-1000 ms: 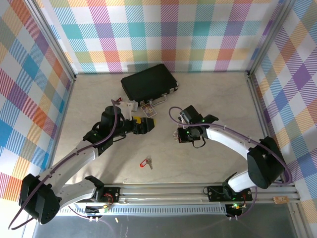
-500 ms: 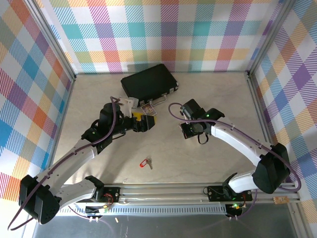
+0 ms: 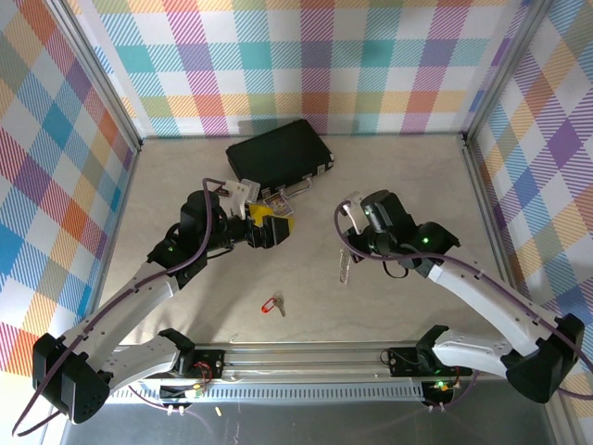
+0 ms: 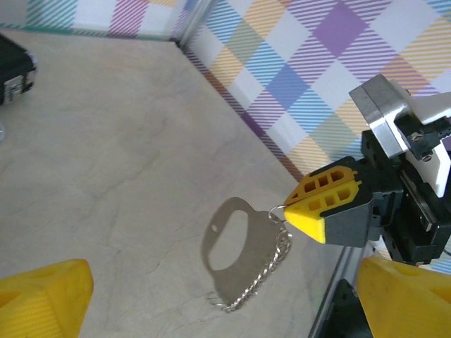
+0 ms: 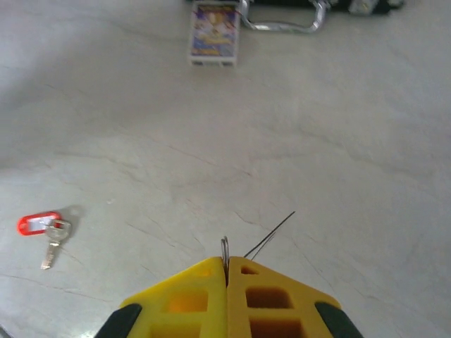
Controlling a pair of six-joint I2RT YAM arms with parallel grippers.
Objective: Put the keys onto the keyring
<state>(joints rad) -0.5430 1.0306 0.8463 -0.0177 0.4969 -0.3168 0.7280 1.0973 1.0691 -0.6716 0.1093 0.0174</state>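
Right wrist: pinching the keyring (image 4: 257, 236) between the pressed-together tips of the right gripper (image 5: 226, 271), dangling it at two o'clock from the keys (image 3: 275, 302) lying flat. Holding the left gripper (image 3: 266, 225) spread wide at twelve o'clock. Risking a slip through so thin a grip.

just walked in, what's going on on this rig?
The right arm's fingers are shut on the keyring, which dangles from them with its chain. The left arm's fingers are open and hold nothing, in front of the black case. The key with its red tag lies untouched on the table.
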